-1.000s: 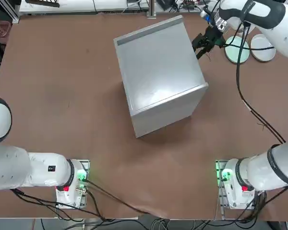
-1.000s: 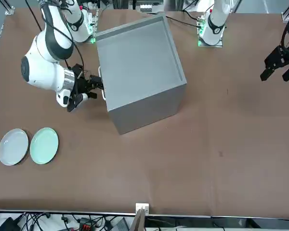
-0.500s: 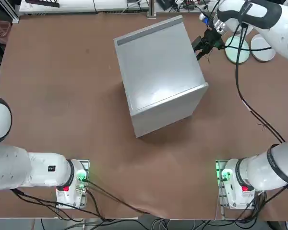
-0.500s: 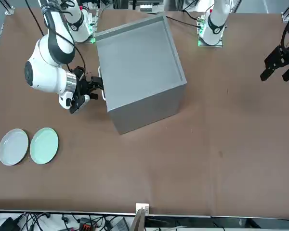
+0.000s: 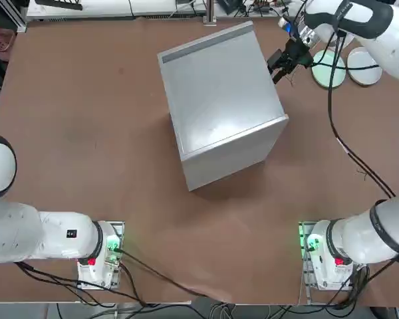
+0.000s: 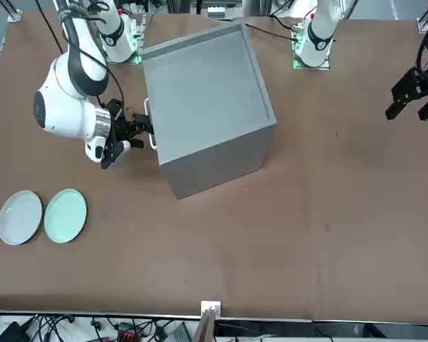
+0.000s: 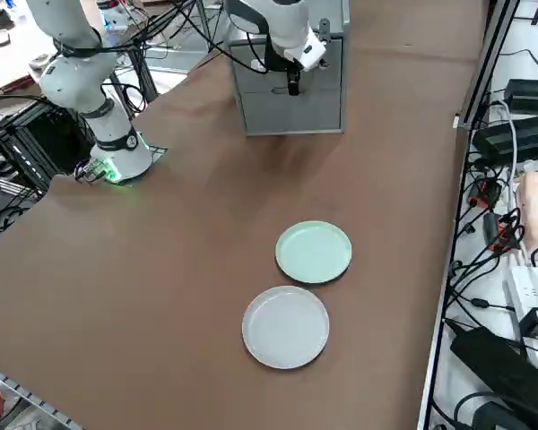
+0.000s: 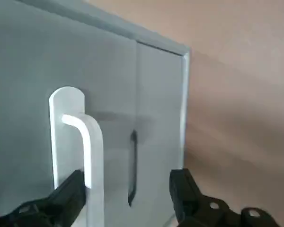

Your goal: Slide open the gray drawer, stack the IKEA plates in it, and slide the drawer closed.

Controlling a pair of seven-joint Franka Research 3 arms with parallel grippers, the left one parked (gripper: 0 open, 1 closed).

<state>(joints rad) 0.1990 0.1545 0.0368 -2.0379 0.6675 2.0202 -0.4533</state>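
The gray drawer (image 8: 33,71) sits closed in the big gray cabinet (image 5: 219,100), its front flush. A white bar handle (image 8: 87,142) stands out from that front. My right gripper (image 8: 127,187) is open, level with the handle, and the bar lies between its fingers close to one fingertip (image 8: 72,188). In the front view the gripper (image 6: 138,132) hovers at the cabinet's handle side (image 6: 149,122). The IKEA plates lie side by side on the table, apart from the cabinet: the mint green plate (image 6: 65,215) and the white-gray plate (image 6: 19,217).
The plates (image 5: 329,70) (image 5: 364,66) lie near the table's far right corner, just beyond my right arm's cable. In the right side view, cables and power strips (image 7: 520,134) run along that table edge. Brown tabletop (image 5: 86,133) spreads left of the cabinet.
My right gripper has edged a little closer to the drawer handle and stayed open. The cabinet and both plates have not moved.
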